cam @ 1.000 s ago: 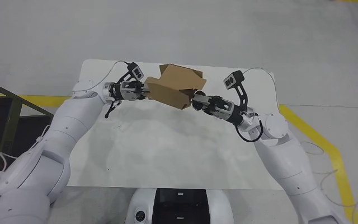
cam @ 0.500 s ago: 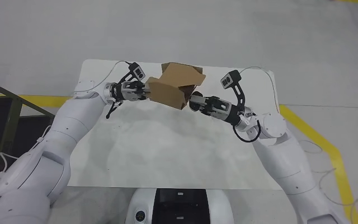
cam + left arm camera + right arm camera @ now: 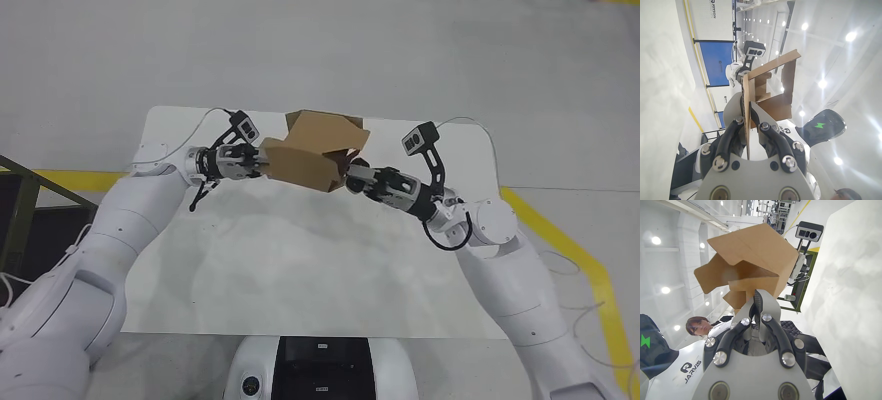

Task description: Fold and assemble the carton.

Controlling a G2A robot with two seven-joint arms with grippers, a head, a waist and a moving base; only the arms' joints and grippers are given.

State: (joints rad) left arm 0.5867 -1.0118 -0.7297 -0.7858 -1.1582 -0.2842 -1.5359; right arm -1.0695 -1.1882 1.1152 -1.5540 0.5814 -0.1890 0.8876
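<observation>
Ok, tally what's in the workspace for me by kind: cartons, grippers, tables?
carton: 1, brown, held up off the table
grippers: 2, the left gripper and the right gripper, one at each end of the carton
table: 1, white
Total: 4

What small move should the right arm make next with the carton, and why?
Probably press the right gripper forward against the loose inner flap, folding it inward. The left gripper is clamped on the carton and holds it steady above the table, while the flaps at the right gripper's end stand unfolded.
</observation>
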